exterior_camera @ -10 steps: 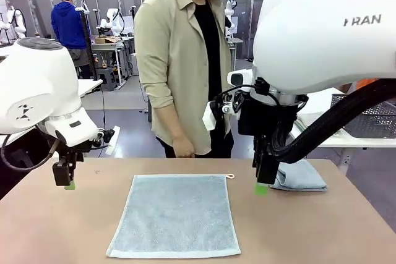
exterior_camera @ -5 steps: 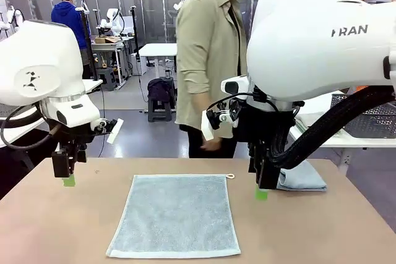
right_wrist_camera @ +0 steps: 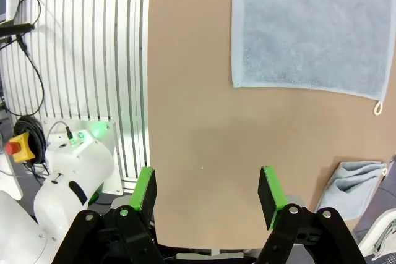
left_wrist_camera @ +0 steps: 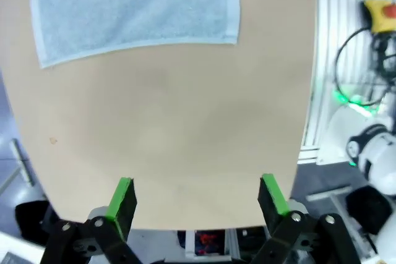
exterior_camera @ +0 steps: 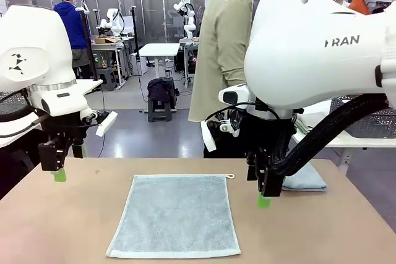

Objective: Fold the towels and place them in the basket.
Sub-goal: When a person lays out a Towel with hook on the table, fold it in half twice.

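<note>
One pale blue-grey towel [exterior_camera: 175, 216] lies spread flat in the middle of the brown table, its small loop [exterior_camera: 230, 176] at the far right corner. A second towel [exterior_camera: 303, 179] sits folded at the far right, partly hidden behind my right arm. My left gripper [exterior_camera: 59, 174] hangs open and empty over the table's left edge, well clear of the flat towel [left_wrist_camera: 136, 7]. Open and empty too, my right gripper [exterior_camera: 264, 201] hovers just right of the flat towel [right_wrist_camera: 312, 26], near the folded one [right_wrist_camera: 356, 180]. The dark mesh basket [exterior_camera: 371, 119] stands on a white side table at the far right.
A person [exterior_camera: 226, 60] in a beige shirt stands side-on at the table's far edge, behind my right arm. Bare tabletop [exterior_camera: 49, 227] lies left and right of the flat towel. Slatted frame and cables [right_wrist_camera: 80, 60] run along the robot's side.
My left gripper has drifted left and slightly up. My right gripper has come a little lower and nearer the front. The person has turned and stepped to the right.
</note>
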Robot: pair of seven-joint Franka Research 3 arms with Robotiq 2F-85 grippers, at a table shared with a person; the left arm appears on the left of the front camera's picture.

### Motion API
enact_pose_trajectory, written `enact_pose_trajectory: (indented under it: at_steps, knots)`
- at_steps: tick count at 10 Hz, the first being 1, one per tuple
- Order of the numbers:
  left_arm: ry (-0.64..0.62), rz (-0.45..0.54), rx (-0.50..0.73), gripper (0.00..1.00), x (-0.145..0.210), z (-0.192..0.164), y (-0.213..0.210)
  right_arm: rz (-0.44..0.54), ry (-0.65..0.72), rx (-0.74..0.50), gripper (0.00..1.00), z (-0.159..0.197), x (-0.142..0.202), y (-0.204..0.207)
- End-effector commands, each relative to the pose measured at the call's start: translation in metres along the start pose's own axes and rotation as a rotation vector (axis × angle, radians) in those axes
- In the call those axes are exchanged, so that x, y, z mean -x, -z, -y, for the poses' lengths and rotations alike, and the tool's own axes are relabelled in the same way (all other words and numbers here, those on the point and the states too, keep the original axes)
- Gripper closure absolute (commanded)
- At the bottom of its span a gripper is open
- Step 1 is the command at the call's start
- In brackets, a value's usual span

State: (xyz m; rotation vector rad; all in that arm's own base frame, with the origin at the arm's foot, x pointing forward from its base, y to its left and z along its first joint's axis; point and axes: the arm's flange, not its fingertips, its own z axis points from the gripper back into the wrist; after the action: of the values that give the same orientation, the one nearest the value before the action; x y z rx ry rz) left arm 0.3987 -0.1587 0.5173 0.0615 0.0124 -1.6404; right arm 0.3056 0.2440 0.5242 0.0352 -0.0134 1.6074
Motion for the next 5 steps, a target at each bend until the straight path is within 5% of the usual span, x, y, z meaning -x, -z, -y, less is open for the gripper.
enact_pose_trajectory:
  at_steps: [1,5]
  knots:
    - [-0.036,-0.003,0.002,0.00,-0.0019,-0.0035,0.0041,0.003,0.001,0.006,0.17,-0.0011,0.0005,-0.0025]
    - [-0.036,-0.003,0.002,0.00,-0.0019,-0.0035,0.0041,0.003,0.001,0.006,0.17,-0.0011,0.0005,-0.0025]
